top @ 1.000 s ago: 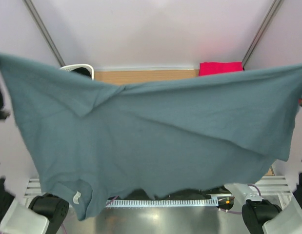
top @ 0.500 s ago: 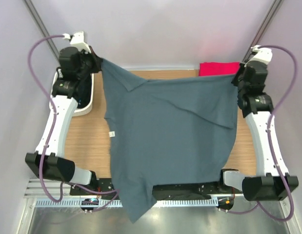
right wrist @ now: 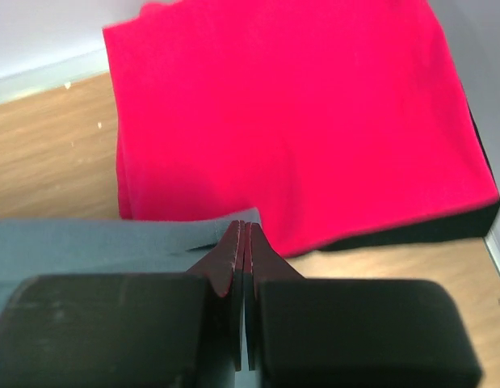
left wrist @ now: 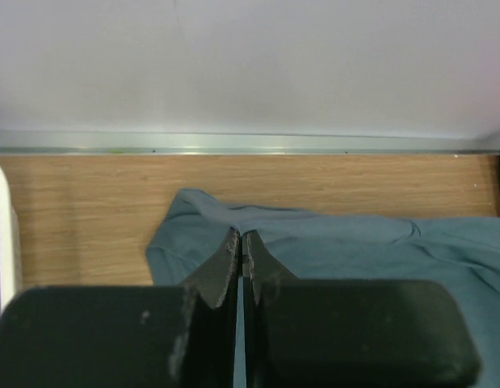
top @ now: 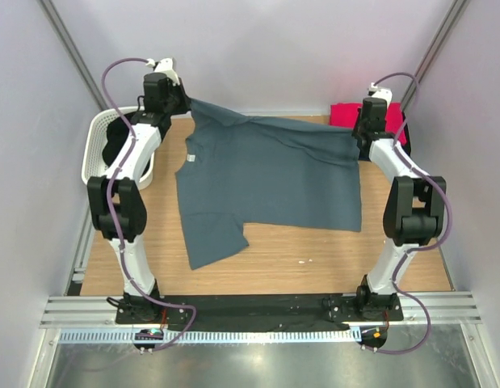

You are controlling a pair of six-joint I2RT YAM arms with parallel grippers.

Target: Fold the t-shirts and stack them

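The one label we can find is a small white tag (top: 191, 159) at the 9 o'clock edge of the slate blue-grey t-shirt (top: 266, 178), and whatever is printed on it is too small for us to read. The shirt lies spread across the wooden table (top: 314, 259), mostly flat, with a few creases running along its 12 o'clock edge and one sleeve lying out toward 7 o'clock. Its two far corners are held well above the table by the arms. The left gripper (left wrist: 241, 239) has its fingers pressed together with no gap that we can see, pinching the shirt's 11 o'clock corner. In the left wrist view a bunched fold of blue-grey cloth sits right at the fingertips and trails off toward 3 o'clock. The right gripper (right wrist: 244, 231) is likewise clamped tight, on the shirt's 1 o'clock corner. In the right wrist view the cloth edge comes in from 9 o'clock and ends at the fingertips. Just beyond those tips, toward 12 o'clock, lies the red t-shirt (right wrist: 290, 121), folded flat in the table's far right corner, with a black layer of cloth (right wrist: 443, 230) showing under its 4 o'clock edge. The white basket (top: 90, 153) stands at the table's 10 o'clock side, near the left arm and apart from the spread shirt.
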